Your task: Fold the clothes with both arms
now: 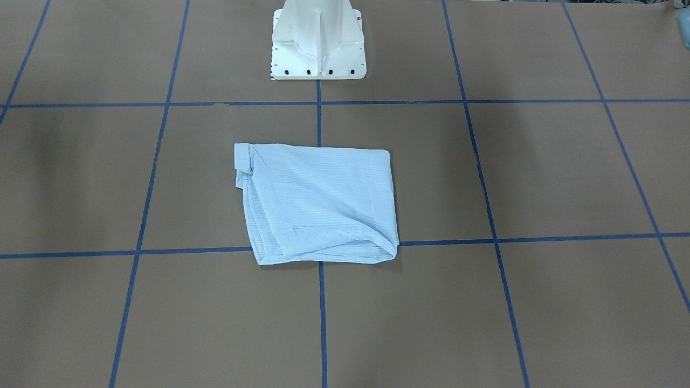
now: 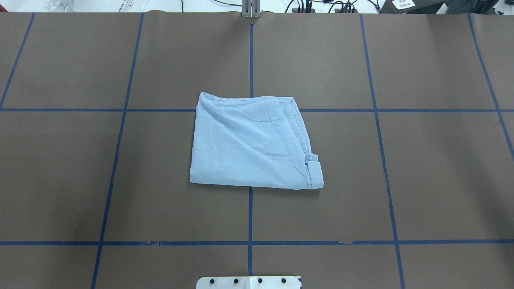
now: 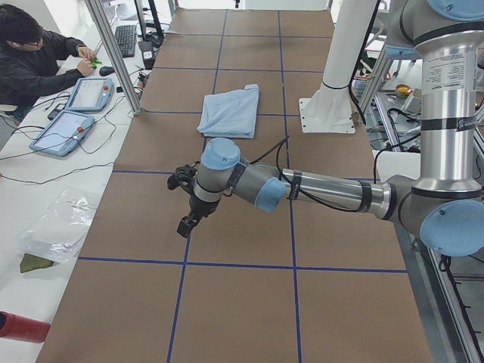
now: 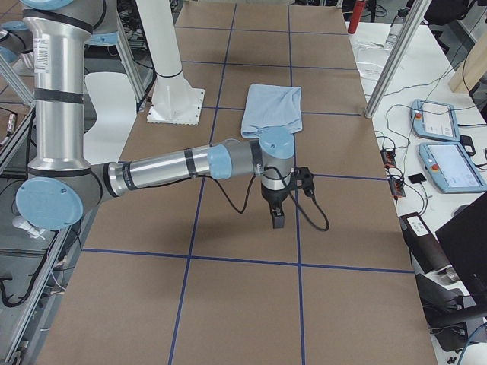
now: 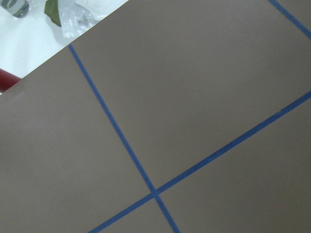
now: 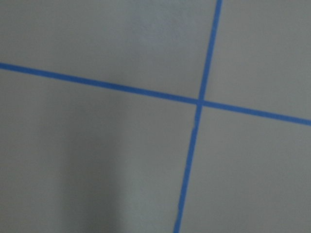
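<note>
light blue shirt folded in a rough rectangle, flat at desk centre near white pedestal; left claw and right claw hang over the desk well apart from it, cannot tell if wide or narrow

— What is covering the wide brown bench?
— Blue tape lines are crossing it in a grid.
— And beside it?
— A person in a dark top is sitting at a long white desk, where a blue-edged tablet is lying.
</note>
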